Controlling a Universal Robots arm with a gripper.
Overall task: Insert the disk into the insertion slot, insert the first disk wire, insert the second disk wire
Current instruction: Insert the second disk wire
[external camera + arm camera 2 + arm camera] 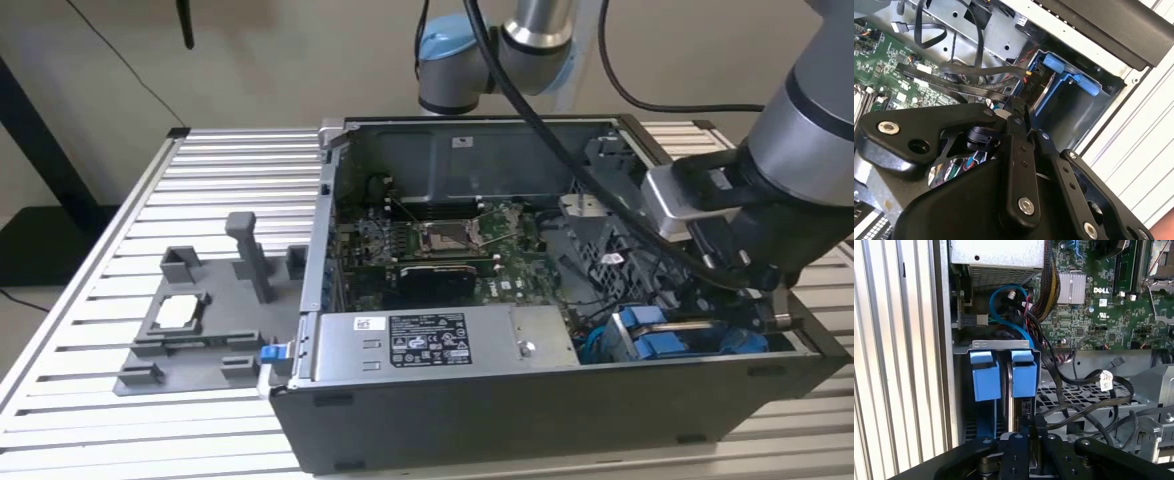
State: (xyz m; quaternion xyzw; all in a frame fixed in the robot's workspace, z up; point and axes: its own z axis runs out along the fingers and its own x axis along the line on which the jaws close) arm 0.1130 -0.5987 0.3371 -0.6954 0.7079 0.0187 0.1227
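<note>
The disk (1022, 390) is standing on its edge in the insertion slot (985, 412), at the corner of the open computer case (561, 425) that is lying on the slatted table (94, 330). Its blue caddy tab (1024, 372) is sitting just beside a second blue tab (985, 375) of the bay, and both are reaching about the same height, so I judge that the disk is already seated or nearly seated. In the exterior view the same blue fittings (654, 335) are showing near the case's front wall, at the exterior view's right.

The claw (1026, 432) is hovering directly over the disk's end. Its fingers (1019, 120) are standing close together, almost closed, around something thin and dark; I cannot tell whether it is a wire plug or the disk's edge. Black cables (1079, 390) are lying loose beside the bay.

In my judgement, the work is at the end of the disk step or at the first wire step. Pressing a plug here calls for exact alignment with the connector and a straight, gentle push.
</note>
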